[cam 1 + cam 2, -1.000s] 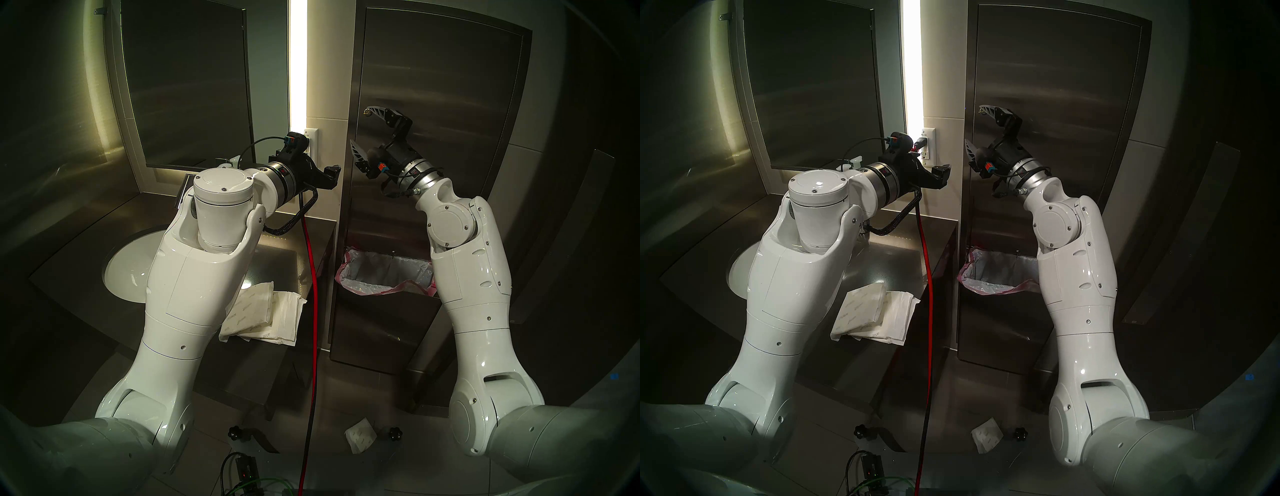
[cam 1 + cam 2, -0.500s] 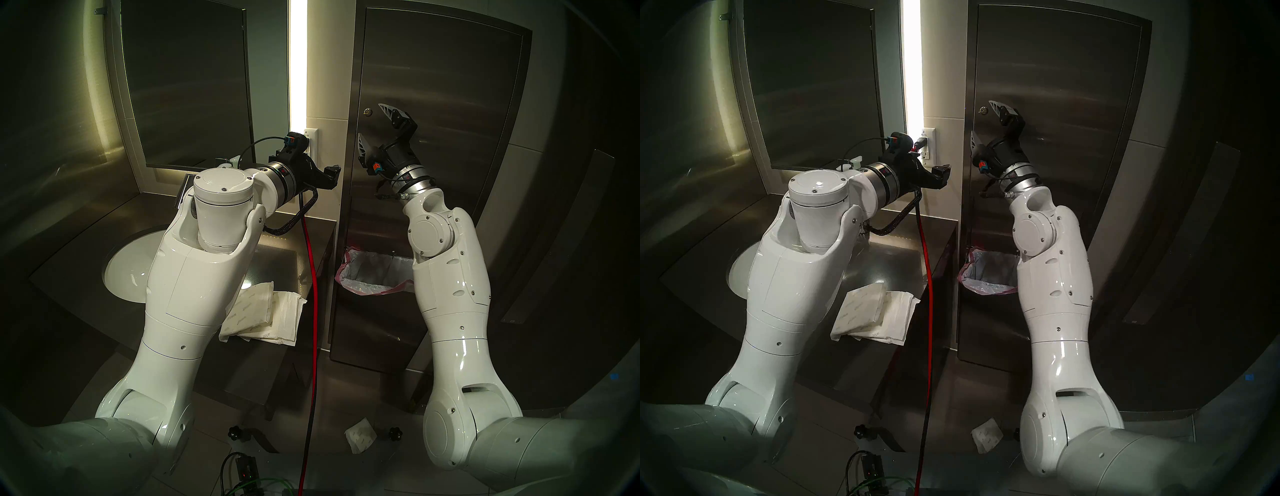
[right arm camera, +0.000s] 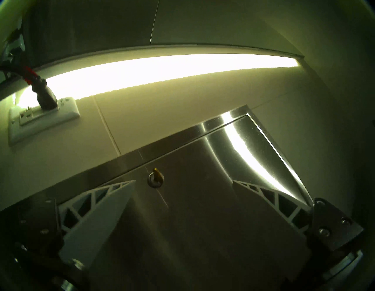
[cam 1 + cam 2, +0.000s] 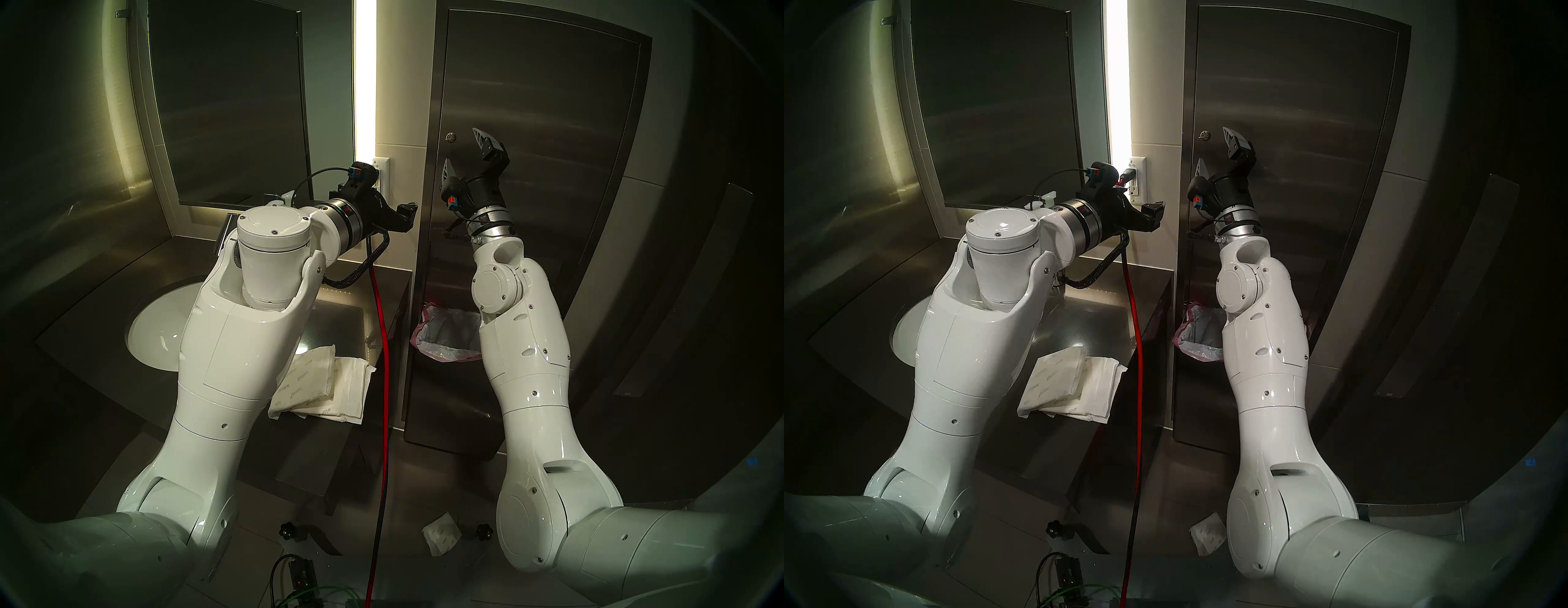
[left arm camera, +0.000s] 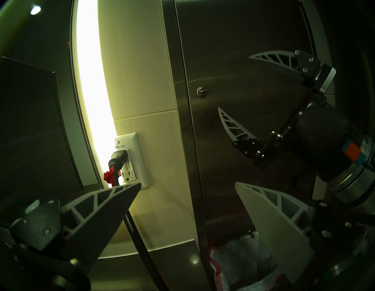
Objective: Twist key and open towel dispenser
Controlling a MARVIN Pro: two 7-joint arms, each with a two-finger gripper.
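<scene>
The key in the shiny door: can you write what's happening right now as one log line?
key: in lock, untouched | towel dispenser door: shut | right tool: open, near key | left tool: open, empty

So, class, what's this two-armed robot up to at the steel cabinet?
It is going for the key in the lock of the towel dispenser. The right tool is open, held just in front of the closed door with the key ahead of its fingers, not yet gripped. The left tool is open and empty, near the wall outlet. Loose paper towels lie on the counter.
</scene>
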